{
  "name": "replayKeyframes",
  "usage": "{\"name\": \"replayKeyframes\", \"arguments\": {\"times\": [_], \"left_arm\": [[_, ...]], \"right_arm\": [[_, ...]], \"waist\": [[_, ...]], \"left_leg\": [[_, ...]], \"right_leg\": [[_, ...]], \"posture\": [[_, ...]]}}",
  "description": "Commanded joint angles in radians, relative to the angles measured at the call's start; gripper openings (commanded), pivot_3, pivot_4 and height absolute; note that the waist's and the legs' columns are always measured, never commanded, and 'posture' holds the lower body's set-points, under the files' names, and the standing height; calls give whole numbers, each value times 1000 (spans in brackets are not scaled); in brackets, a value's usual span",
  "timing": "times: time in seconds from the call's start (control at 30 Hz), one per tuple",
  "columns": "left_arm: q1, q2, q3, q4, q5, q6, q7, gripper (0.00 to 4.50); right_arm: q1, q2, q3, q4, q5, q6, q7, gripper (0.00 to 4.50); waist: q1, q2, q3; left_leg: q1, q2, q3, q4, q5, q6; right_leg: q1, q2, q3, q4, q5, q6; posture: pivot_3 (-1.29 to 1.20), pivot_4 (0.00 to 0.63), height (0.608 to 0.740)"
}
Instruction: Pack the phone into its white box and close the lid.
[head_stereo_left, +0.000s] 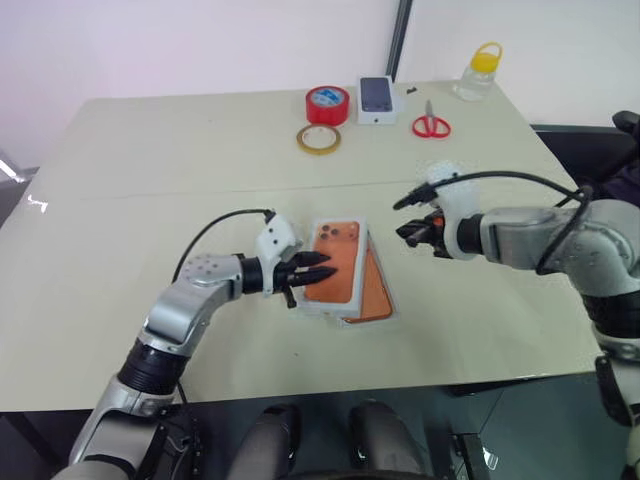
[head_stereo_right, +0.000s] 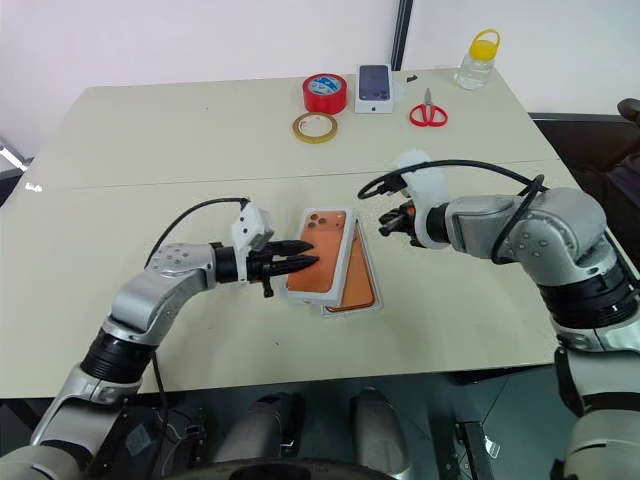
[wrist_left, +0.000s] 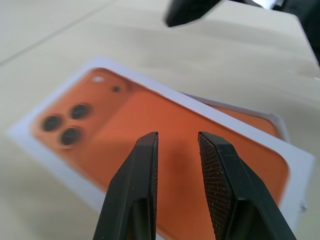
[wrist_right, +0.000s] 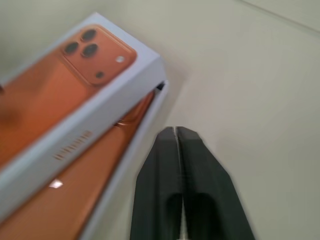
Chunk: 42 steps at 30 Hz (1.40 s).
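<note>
The lid (head_stereo_left: 335, 262), white-walled with an orange phone picture and three lenses on top, lies askew over the white box (head_stereo_left: 392, 312) near the table's front middle. The copper-orange phone (head_stereo_left: 376, 290) shows under the lid's right edge, lying inside the box. My left gripper (head_stereo_left: 330, 265) reaches in from the left with its fingers (wrist_left: 140, 180) slightly apart over the lid's top; it stands open with nothing between them. My right gripper (head_stereo_left: 405, 232) hovers just right of the box, shut and empty, its fingertips pointing at the lid (wrist_right: 60, 90).
At the table's far side stand a red tape roll (head_stereo_left: 328, 104), a yellowish tape ring (head_stereo_left: 318, 139), a small white box with a dark phone picture (head_stereo_left: 376, 100), red scissors (head_stereo_left: 431, 124) and a yellow-capped bottle (head_stereo_left: 478, 72).
</note>
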Motion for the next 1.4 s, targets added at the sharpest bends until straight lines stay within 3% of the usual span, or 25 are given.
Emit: {"name": "replayKeyframes", "arguments": {"times": [0.03,0.13,0.27,0.53,0.83,1.4], "left_arm": [[-25,35,94,4,-10,22,40,1316],[-37,68,104,36,20,16,51,1316],[-49,118,28,100,126,-7,50,1316],[-68,82,-87,109,174,6,-8,1316],[-54,40,-114,-4,107,64,-85,1316],[-39,2,-134,-104,95,140,-86,1316]], "right_arm": [[5,-28,59,-68,-170,-81,120,32],[23,-14,73,-82,-251,-100,178,32],[36,24,78,-97,-324,-95,233,32],[66,112,90,-139,-409,-51,290,32],[80,160,79,-154,-469,-21,334,32],[136,132,41,-205,-526,12,416,32]], "waist": [[-1,0,0],[2,0,0],[9,0,0],[30,-1,0],[26,-1,0],[28,-1,0]], "left_leg": [[0,0,0,0,0,0],[0,0,0,0,0,0],[0,0,0,0,0,0],[-1,-1,0,0,0,-1],[-1,-1,0,0,1,-2],[-1,-1,0,0,1,-1]], "right_leg": [[0,0,0,0,0,0],[0,0,0,0,0,0],[0,0,0,0,0,0],[0,-1,0,-1,0,0],[-1,-1,0,-1,0,0],[0,-1,0,-1,0,0]], "posture": [[0,150,740],[0,150,740],[0,150,740],[0,150,740],[0,150,740],[0,150,740]]}}
